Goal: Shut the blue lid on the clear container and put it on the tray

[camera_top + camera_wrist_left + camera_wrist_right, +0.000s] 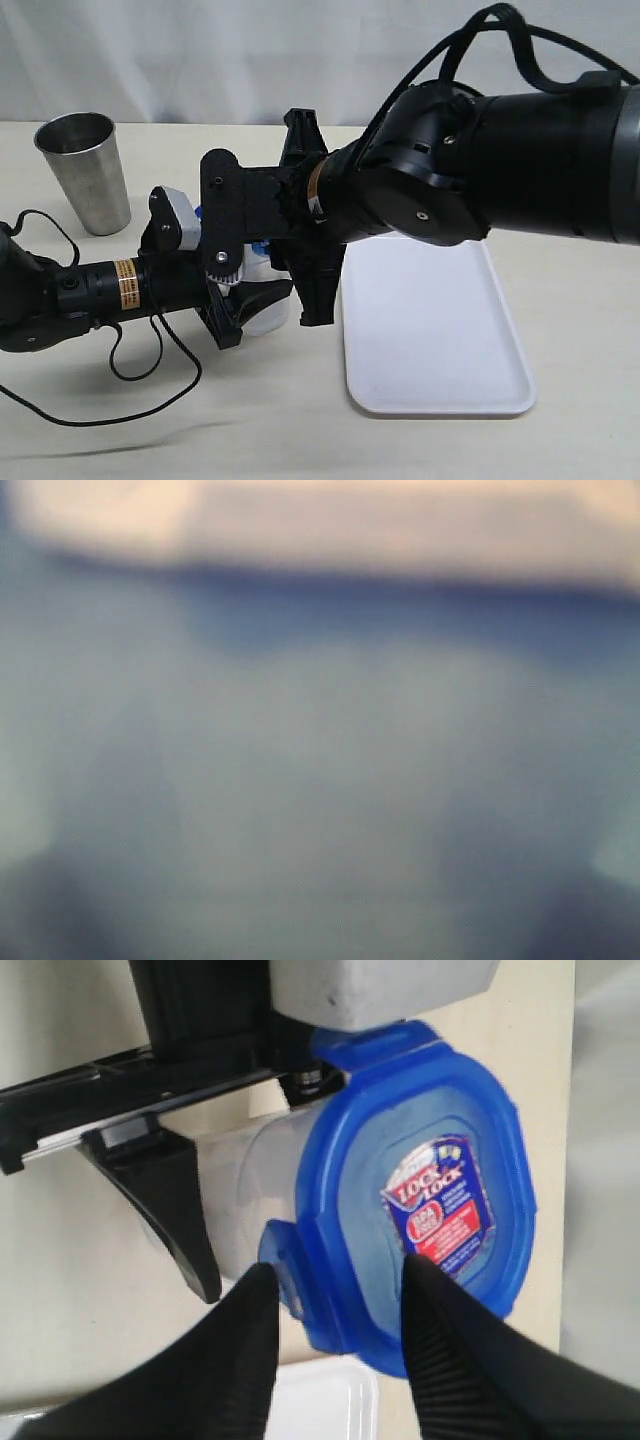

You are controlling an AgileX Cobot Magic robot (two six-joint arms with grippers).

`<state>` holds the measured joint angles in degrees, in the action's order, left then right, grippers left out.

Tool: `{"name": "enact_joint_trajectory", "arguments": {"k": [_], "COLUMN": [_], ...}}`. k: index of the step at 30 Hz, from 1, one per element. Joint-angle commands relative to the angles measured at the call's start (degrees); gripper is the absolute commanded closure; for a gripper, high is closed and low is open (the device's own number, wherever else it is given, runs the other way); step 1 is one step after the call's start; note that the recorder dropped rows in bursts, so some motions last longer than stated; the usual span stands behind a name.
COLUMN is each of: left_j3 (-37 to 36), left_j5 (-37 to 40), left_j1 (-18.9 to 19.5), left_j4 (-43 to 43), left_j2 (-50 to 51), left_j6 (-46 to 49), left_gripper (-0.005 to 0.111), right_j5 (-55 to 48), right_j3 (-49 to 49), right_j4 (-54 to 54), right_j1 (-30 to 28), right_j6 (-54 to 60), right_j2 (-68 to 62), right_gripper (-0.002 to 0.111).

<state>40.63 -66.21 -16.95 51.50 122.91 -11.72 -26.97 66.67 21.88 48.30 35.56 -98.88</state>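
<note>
The clear container (250, 1195) stands upright between the black fingers (165, 1195) of my left gripper (250, 305), which is shut on its body. On its rim sits the blue lid (420, 1180), sticker facing up; from outside only a sliver of the blue lid (258, 246) shows. My right gripper (336, 1265) comes down from above. One of its fingers is outside a side flap and the other is over the lid's top, not yet pinching that edge. The white tray (430, 330) lies just right of the container. The left wrist view is a grey-blue blur.
A grey metal cup (85, 170) stands at the back left. A black cable (150, 370) loops on the table under the left arm. The bulky right arm (520, 160) hangs over the tray's far end. A corner of the tray (320, 1400) shows below the lid.
</note>
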Motion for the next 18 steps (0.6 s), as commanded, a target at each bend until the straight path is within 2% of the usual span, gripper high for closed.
{"name": "enact_joint_trajectory", "arguments": {"k": [1,5,11,18], "left_j3": [0.19,0.19,0.19,0.19], "left_j5": [-3.05,-3.04,-3.37,-3.50], "left_j1": [-1.10,-1.10,-1.10,-1.10], "left_j4": [5.28,5.45,5.22,5.23], "left_j2": [0.08,0.08,0.08,0.08], "left_j6": [1.39,1.39,2.21,2.53], "left_gripper": [0.107,0.107,0.107,0.107], "right_j5": [-3.11,-3.23,-6.21,-7.82], "right_j3": [-2.39,-2.39,-2.27,2.22], "right_j4": [-2.14,3.29,1.63,-17.44], "right_j1": [1.32,3.19,3.36,0.62], "right_j6": [-3.07,-6.71,-6.49,-5.16], "right_j2": [-5.37,-6.41,-4.00,1.15], "right_gripper": [0.077,0.080,0.079,0.079]}}
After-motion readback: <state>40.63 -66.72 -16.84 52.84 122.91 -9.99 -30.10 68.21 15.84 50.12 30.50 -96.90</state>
